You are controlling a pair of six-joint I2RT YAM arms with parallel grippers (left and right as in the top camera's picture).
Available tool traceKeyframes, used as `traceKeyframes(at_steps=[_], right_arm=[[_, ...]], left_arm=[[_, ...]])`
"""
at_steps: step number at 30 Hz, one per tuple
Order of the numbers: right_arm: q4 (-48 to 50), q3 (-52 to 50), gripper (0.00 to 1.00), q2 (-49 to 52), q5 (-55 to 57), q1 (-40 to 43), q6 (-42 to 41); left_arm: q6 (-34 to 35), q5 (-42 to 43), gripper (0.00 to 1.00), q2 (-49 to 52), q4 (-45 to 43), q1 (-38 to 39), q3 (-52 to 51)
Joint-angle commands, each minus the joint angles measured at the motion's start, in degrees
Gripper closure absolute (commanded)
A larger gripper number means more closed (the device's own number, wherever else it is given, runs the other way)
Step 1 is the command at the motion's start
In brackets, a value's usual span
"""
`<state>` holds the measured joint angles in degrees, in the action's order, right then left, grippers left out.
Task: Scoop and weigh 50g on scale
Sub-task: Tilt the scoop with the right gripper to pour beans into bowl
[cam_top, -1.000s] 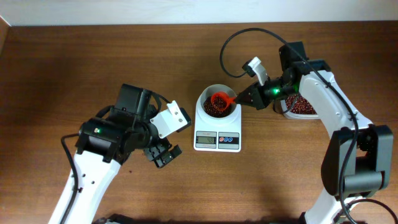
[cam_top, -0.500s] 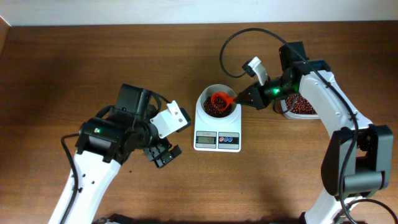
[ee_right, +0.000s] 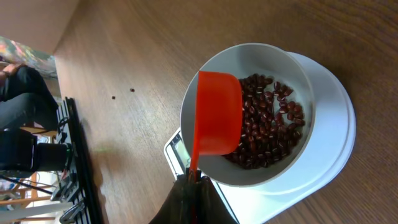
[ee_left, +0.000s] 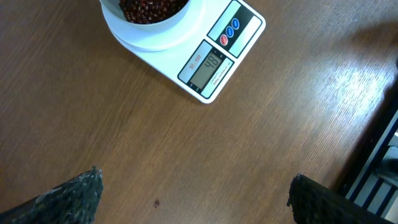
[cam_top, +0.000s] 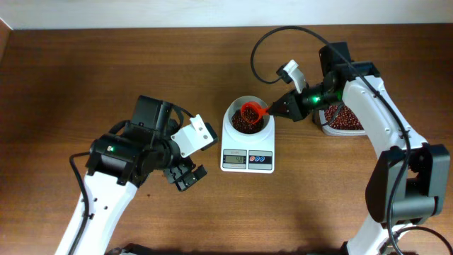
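Overhead: bright, even, diffuse light from above. Only faint, soft-edged shadows on the wooden table point(cam_top: 212, 212). White wall point(cam_top: 212, 14) along the far edge nearly blown out. Sharp throughout, no visible bending at the edges. Left wrist: pale sheen across the wood toward the right. Scale point(ee_left: 214, 59) display crisp and readable. Fingers point(ee_left: 68, 199) of the left gripper point(ee_left: 193, 196) soft, out of focus in the near corners. Right wrist: red scoop point(ee_right: 217, 118) and bowl point(ee_right: 292, 68) sharp, with soft shade beneath the scoop. Right gripper point(ee_right: 191, 190) a dark blur at the near edge. Room at left hazy.
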<state>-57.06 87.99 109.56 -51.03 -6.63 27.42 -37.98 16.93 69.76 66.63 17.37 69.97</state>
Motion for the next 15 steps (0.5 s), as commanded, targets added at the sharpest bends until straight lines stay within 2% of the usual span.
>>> traceKeyframes(at_steps=[1,8,10,15], right_arm=[[-0.07,1.22,0.96,-1.86,-1.84,-0.04,0.68],[0.85,1.22,0.96,-1.84,-2.29,-0.04,0.59],[1.42,1.22,0.96,-1.84,-2.29,-0.04,-3.96],[1.84,1.22,0.96,-1.84,-2.43,-0.04,-6.45]], left_arm=[[-0.9,-0.2,0.01,-0.22,-0.09,-0.28,0.5],[-0.9,-0.22,0.01,-0.22,-0.09,-0.28,0.5],[-0.9,-0.2,0.01,-0.22,-0.09,-0.28,0.5],[-0.9,-0.2,0.01,-0.22,-0.09,-0.28,0.5]])
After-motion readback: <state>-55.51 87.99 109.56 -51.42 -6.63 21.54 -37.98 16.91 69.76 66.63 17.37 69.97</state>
